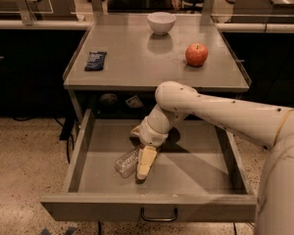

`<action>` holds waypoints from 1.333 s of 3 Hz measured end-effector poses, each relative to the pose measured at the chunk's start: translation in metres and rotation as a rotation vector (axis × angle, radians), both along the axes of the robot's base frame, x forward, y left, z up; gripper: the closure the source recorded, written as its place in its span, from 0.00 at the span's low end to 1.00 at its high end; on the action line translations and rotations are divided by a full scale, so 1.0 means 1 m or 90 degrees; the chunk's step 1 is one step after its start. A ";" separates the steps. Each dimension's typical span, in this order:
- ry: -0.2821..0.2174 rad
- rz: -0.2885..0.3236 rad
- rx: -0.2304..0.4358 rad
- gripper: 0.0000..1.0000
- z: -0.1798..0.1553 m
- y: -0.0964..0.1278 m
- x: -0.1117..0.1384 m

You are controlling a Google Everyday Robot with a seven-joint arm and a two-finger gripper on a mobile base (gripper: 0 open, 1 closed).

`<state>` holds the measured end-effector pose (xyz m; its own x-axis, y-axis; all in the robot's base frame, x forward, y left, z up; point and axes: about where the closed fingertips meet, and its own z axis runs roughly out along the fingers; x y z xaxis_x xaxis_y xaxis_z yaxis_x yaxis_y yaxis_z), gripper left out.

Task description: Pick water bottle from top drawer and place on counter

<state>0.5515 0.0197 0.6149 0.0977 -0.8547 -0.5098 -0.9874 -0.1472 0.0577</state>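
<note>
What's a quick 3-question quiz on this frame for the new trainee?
1. True or false: the water bottle already rests on the counter.
2. Fill in: the gripper is down inside the top ____, right beside the water bottle.
3. The apple sits: A) in the gripper B) on the counter, right side of the camera view C) beside the water bottle.

Key: 1 false, it lies in the top drawer; 2 drawer; 3 B.
</note>
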 end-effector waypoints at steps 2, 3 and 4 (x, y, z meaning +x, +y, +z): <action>0.006 0.005 0.001 0.45 -0.006 0.005 -0.001; 0.006 0.005 0.001 0.68 -0.006 0.005 -0.001; 0.006 0.006 0.001 0.92 -0.005 0.005 -0.001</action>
<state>0.5508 0.0243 0.6094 0.1000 -0.8532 -0.5120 -0.9855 -0.1559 0.0674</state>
